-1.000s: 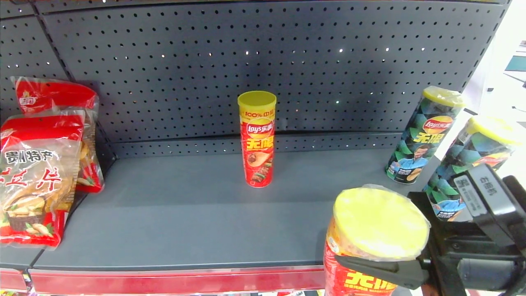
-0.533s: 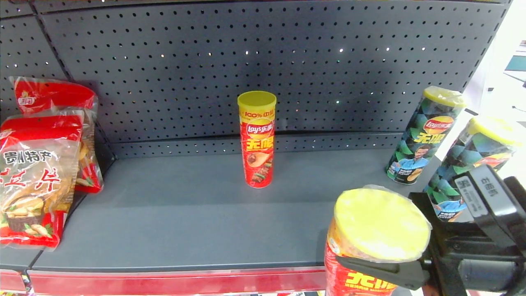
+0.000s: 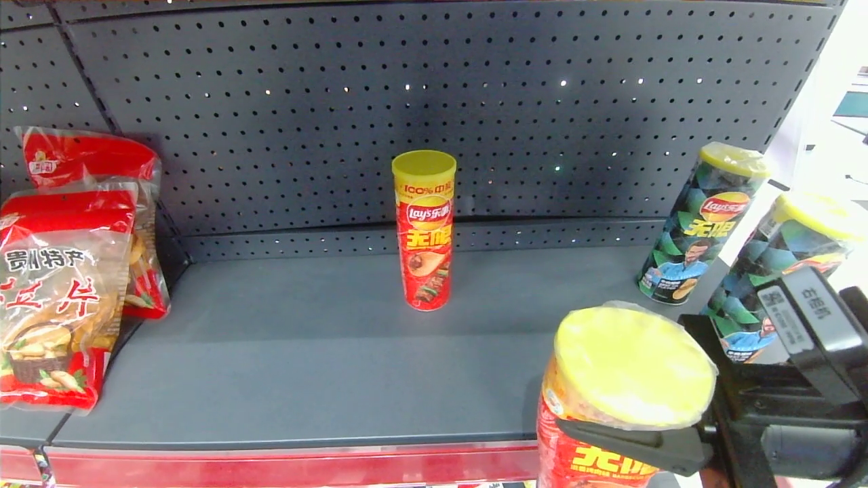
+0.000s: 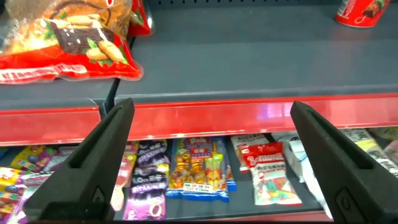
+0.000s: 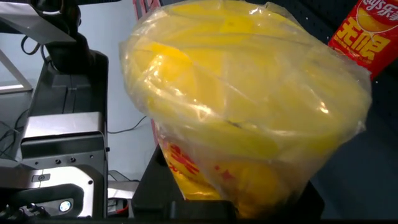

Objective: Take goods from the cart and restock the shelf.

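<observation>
Right gripper (image 3: pixel 630 379) showing matte black, chunky and angular; a white label (image 3: pixel 797 315) with dark print on its housing; a grey cylindrical barrel (image 3: pixel 803 451) beside it; left gripper (image 4: pixel 210 112) all dark grey, two flat, tapering fingers (image 4: pixel 93 165) with bevelled edges.

The grey metal shelf (image 3: pixel 305 366) carries red plastic snack bags (image 3: pixel 61 291) at left, an upright red yellow-lidded tube (image 3: pixel 424 234) mid-back, and two green tubes (image 3: pixel 685 230) at right.

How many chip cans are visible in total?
4. One red can stands mid-shelf; two green cans at the right end; a fourth can in the right pincer. Others may be hidden.
</observation>
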{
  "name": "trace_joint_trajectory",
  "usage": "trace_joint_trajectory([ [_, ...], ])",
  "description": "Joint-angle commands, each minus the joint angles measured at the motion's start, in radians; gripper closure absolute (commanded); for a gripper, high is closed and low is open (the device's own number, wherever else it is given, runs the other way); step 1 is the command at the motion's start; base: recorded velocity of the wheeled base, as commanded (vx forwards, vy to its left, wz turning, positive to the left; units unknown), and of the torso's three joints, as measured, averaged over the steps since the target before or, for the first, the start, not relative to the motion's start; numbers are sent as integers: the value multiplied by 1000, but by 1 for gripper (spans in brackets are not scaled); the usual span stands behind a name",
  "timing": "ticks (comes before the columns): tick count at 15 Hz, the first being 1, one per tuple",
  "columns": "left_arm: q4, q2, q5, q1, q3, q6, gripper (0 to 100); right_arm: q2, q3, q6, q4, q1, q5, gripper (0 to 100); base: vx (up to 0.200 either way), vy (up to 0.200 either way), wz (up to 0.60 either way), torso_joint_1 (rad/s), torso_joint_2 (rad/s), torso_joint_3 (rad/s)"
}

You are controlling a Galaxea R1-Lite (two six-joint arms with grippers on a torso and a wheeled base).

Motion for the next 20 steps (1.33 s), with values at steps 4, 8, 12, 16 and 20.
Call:
trace_joint_trajectory([
  [4, -31, -2, -24, 0, 2, 81, 0, -5, -2, -1, 2, 0, -1, 100, 0, 0, 0, 0, 0, 0],
  [8, -206, 363, 4, -104, -356, -89, 0, 4, -11, 1, 2, 2, -3, 100, 0, 0, 0, 0, 0, 0],
  [12, -250, 575, -114, -123, -422, -37, 0, 38, -80, 15, 2, 3, -3, 100, 0, 0, 0, 0, 0, 0],
  [16, -549, 920, -280, -143, -437, 18, 0, 81, -185, 22, 2, 5, -3, 100, 0, 0, 0, 0, 0, 0],
  [20, -637, 1097, -464, -193, -347, 193, 0, 94, -243, 56, 2, 5, -3, 100, 0, 0, 0, 0, 0, 0],
])
